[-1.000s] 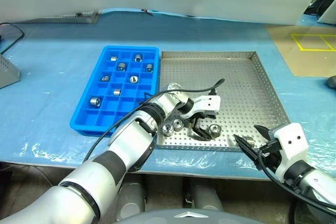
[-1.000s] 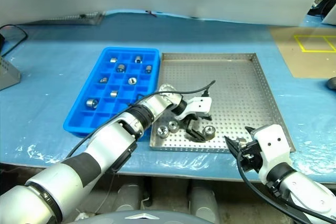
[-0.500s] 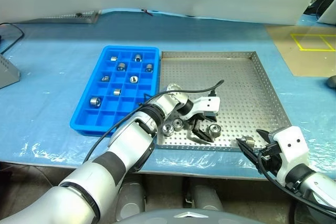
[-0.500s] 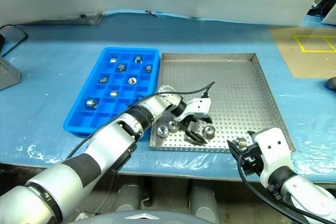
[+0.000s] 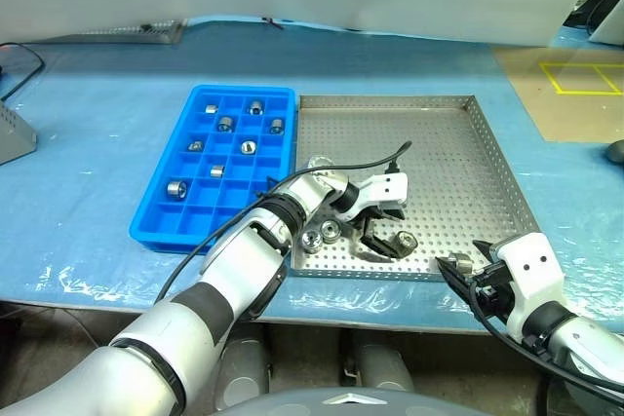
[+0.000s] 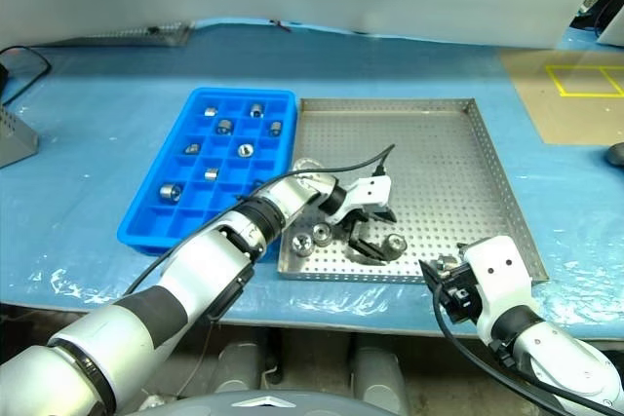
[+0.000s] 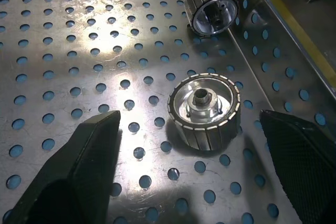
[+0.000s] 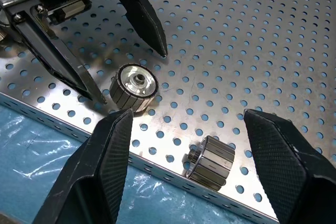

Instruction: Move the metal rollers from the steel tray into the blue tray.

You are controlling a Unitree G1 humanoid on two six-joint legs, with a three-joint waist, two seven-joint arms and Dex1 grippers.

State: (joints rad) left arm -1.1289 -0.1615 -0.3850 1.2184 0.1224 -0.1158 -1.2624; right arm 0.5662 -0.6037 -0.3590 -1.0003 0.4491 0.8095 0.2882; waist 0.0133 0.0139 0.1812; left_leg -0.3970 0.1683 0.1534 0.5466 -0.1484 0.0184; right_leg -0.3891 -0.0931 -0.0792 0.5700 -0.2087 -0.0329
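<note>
Straddling one metal roller [image 7: 203, 111] at six o'clock on the steel tray [image 5: 468, 168], the left gripper [image 5: 382, 238] is spread and unloaded; closing, lifting and carrying to the blue tray [image 5: 156, 226] at nine o'clock are judged next, while the right gripper [image 8: 194, 153] hangs spread above another roller [image 8: 210, 162].

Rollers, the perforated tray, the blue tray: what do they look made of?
Rollers: polished metal, likely steel; mirror-bright faces, ribbed sides.
Perforated tray: sheet metal, probably stainless; brushed grey sheen, punched holes, folded rim.
Blue tray: moulded plastic by the look; uniform bright blue, smooth, soft gloss, rounded grid walls.
</note>
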